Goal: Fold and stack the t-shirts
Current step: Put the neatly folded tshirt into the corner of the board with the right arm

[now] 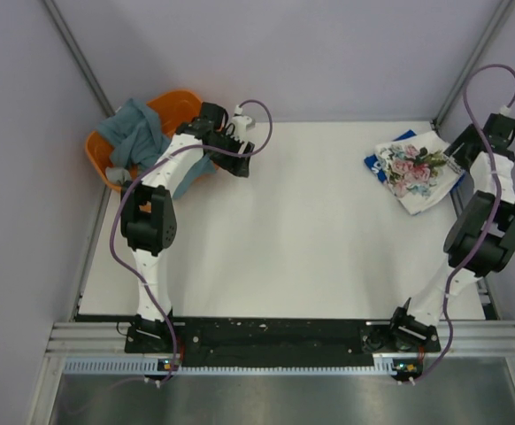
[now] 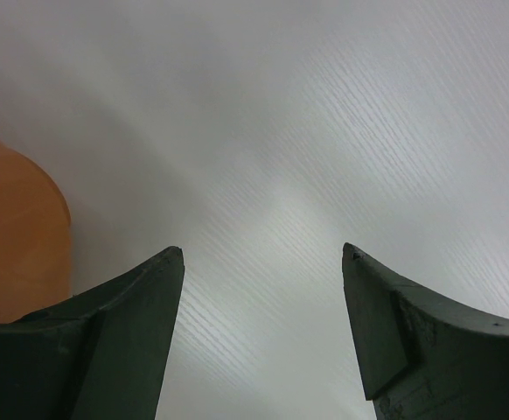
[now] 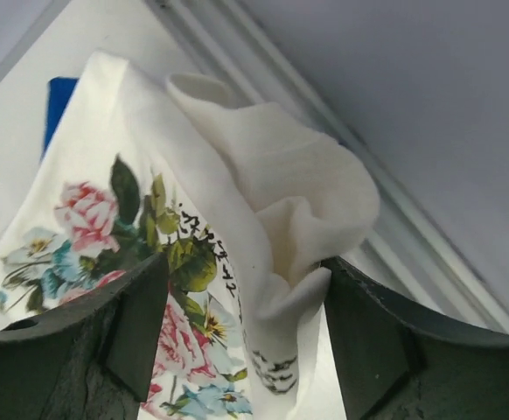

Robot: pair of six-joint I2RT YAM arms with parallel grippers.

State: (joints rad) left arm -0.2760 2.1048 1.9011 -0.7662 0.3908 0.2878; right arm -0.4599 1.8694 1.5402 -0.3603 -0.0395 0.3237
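The white t-shirt with the pink-and-red floral print (image 1: 410,170) lies folded at the table's far right, on top of the royal-blue t-shirt (image 1: 374,160), of which only edges show. My right gripper (image 1: 452,159) is at the floral shirt's right edge. In the right wrist view its jaws (image 3: 246,261) are open around a raised fold of the floral shirt (image 3: 263,166), and the cloth touches the right finger. A blue corner (image 3: 59,101) shows behind. My left gripper (image 1: 240,161) is open and empty over bare table (image 2: 262,249) beside the basket.
An orange plastic basket (image 1: 180,104) stands at the far left corner with a grey-blue cloth (image 1: 138,131) heaped in it; its rim shows in the left wrist view (image 2: 18,236). Grey walls and metal posts close the table's back and sides.
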